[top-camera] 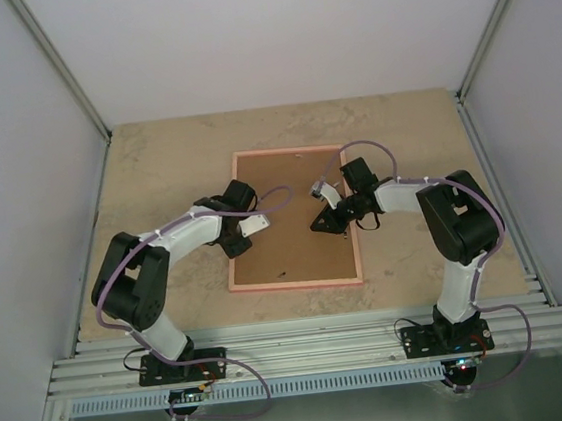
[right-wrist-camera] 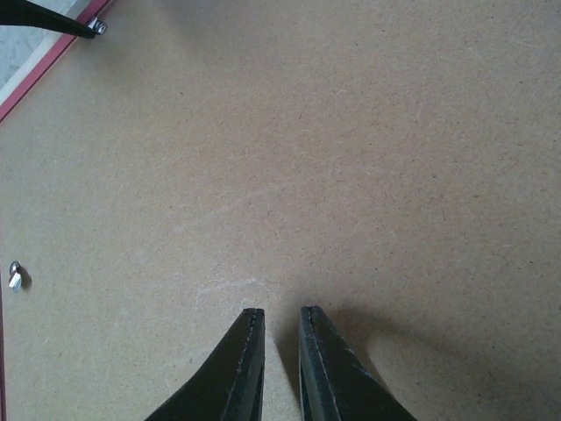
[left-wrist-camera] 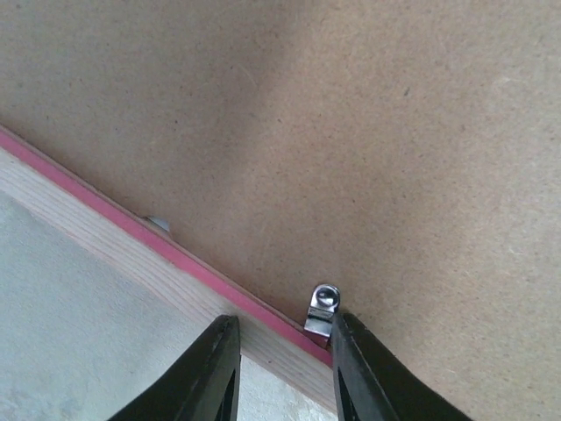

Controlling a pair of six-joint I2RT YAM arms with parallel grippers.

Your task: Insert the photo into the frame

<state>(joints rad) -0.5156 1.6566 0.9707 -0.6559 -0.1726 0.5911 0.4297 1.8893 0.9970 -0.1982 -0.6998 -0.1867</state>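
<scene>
The pink frame (top-camera: 285,151) lies face down on the table with a brown backing board (top-camera: 292,219) filling it. The photo is hidden. My left gripper (top-camera: 234,244) is open at the frame's left edge. In the left wrist view it (left-wrist-camera: 282,329) straddles the pink rim (left-wrist-camera: 131,226), with its right finger beside a small metal tab (left-wrist-camera: 323,309). My right gripper (top-camera: 321,226) is over the board's right half. In the right wrist view it (right-wrist-camera: 280,314) is almost shut, with only a narrow gap and nothing in it, its tips at the board (right-wrist-camera: 351,158).
Another metal tab (right-wrist-camera: 15,274) sits at the board's edge in the right wrist view. The tan table (top-camera: 155,163) surrounds the frame. Grey walls stand on three sides, and an aluminium rail (top-camera: 316,348) runs along the near edge.
</scene>
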